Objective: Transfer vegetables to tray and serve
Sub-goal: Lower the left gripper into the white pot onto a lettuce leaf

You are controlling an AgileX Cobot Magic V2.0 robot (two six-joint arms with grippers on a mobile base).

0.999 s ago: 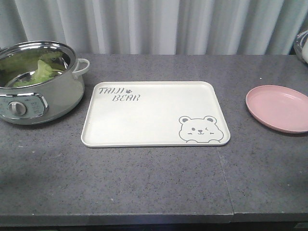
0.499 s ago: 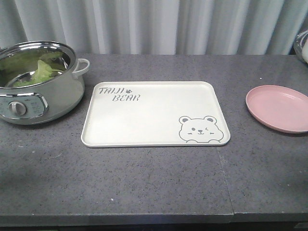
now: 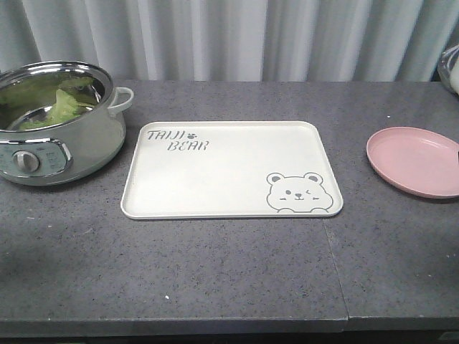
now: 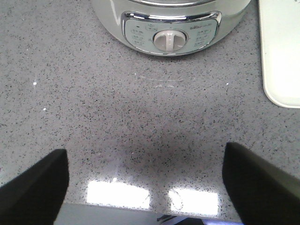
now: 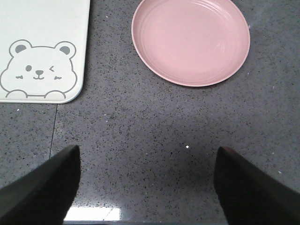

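Stretching nine-to-three, the tray (image 3: 229, 168) lies flat; vegetables (image 3: 51, 109) sit in the pot (image 3: 79, 147) at nine; left pincer (image 4: 145, 152), right pincer (image 5: 147, 150) gape wide.

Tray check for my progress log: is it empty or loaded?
Empty. The tray is bare apart from its print; the lettuce lies in the pot left of it.

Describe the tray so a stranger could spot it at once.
On the dark grey counter, look midway between the pot holding lettuce and the pink plate. The tray is the flat cream rectangle, the only thing printed with a winking bear.
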